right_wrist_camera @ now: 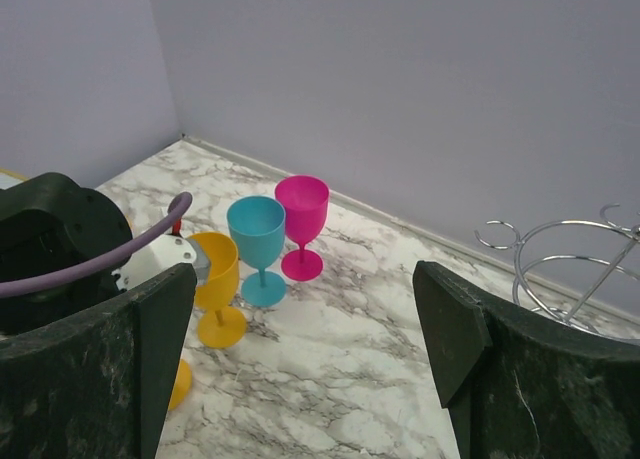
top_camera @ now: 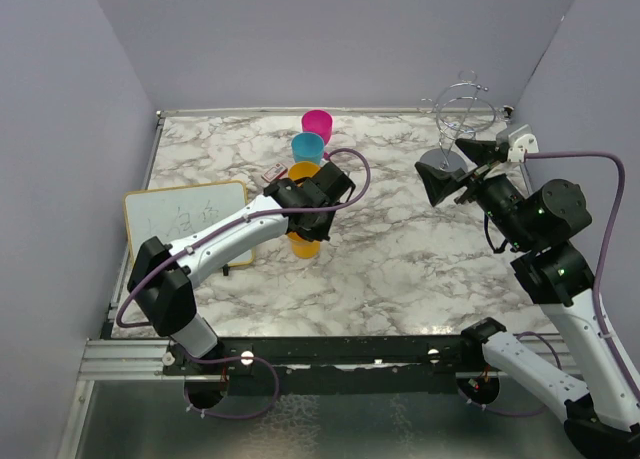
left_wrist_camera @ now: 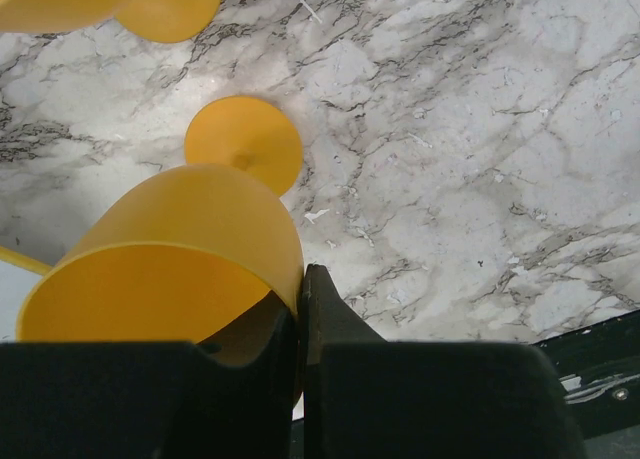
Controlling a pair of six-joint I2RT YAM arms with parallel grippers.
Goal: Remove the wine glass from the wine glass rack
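The silver wire rack (top_camera: pixel 462 104) stands at the back right on its round base (top_camera: pixel 441 160); no glass shows on its looped arms, which also appear in the right wrist view (right_wrist_camera: pixel 565 264). My left gripper (top_camera: pixel 306 222) is shut on the rim of a yellow wine glass (top_camera: pixel 304 245), one finger inside the bowl (left_wrist_camera: pixel 170 249) and one outside. The glass is upright with its foot (left_wrist_camera: pixel 243 142) low over the marble. My right gripper (top_camera: pixel 447 184) is open and empty, just in front of the rack base.
Pink (top_camera: pixel 317 125), blue (top_camera: pixel 308 147) and a second yellow (top_camera: pixel 304 169) wine glass stand in a row at the back centre, right behind my left gripper. A whiteboard (top_camera: pixel 180 219) lies at the left. Purple walls close in the sides and back.
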